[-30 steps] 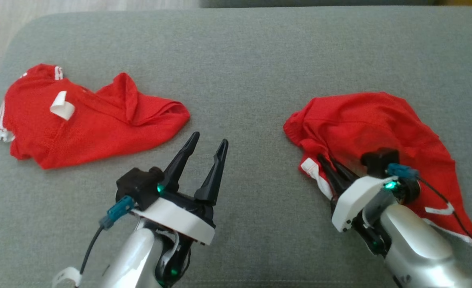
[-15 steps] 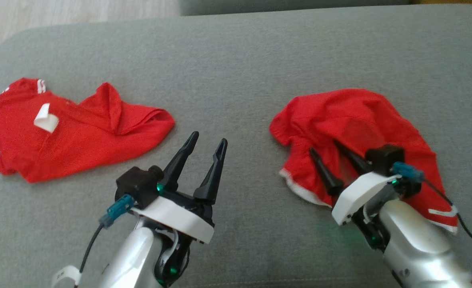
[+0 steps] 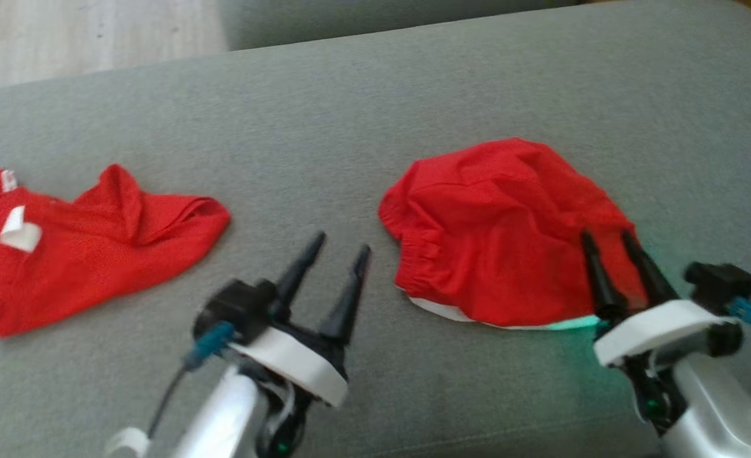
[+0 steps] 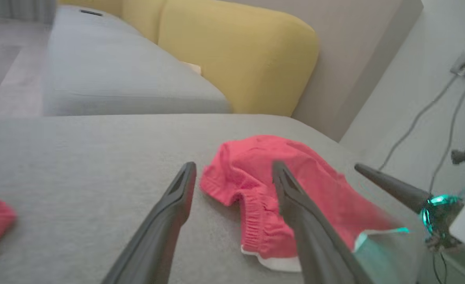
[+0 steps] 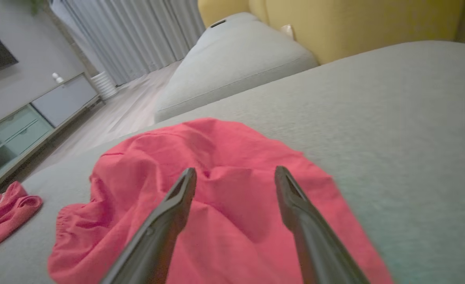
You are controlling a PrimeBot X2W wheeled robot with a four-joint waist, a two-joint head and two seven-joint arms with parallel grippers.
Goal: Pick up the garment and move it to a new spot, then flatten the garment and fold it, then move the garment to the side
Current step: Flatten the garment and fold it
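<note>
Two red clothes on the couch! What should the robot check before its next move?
1. Right hand open, holding nothing: ok.
2. Left hand open, over bare grey cushion: ok.
3. Right red garment lies free on the cushion: ok.
4. It lies flat: not ok, bunched and wrinkled.
5. Left red garment well apart from it: ok.
6. Right hand clear of the cloth: cannot tell.

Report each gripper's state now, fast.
Left gripper: jaws open, holding nothing.
Right gripper: jaws open, holding nothing, poised over the red garment.
</note>
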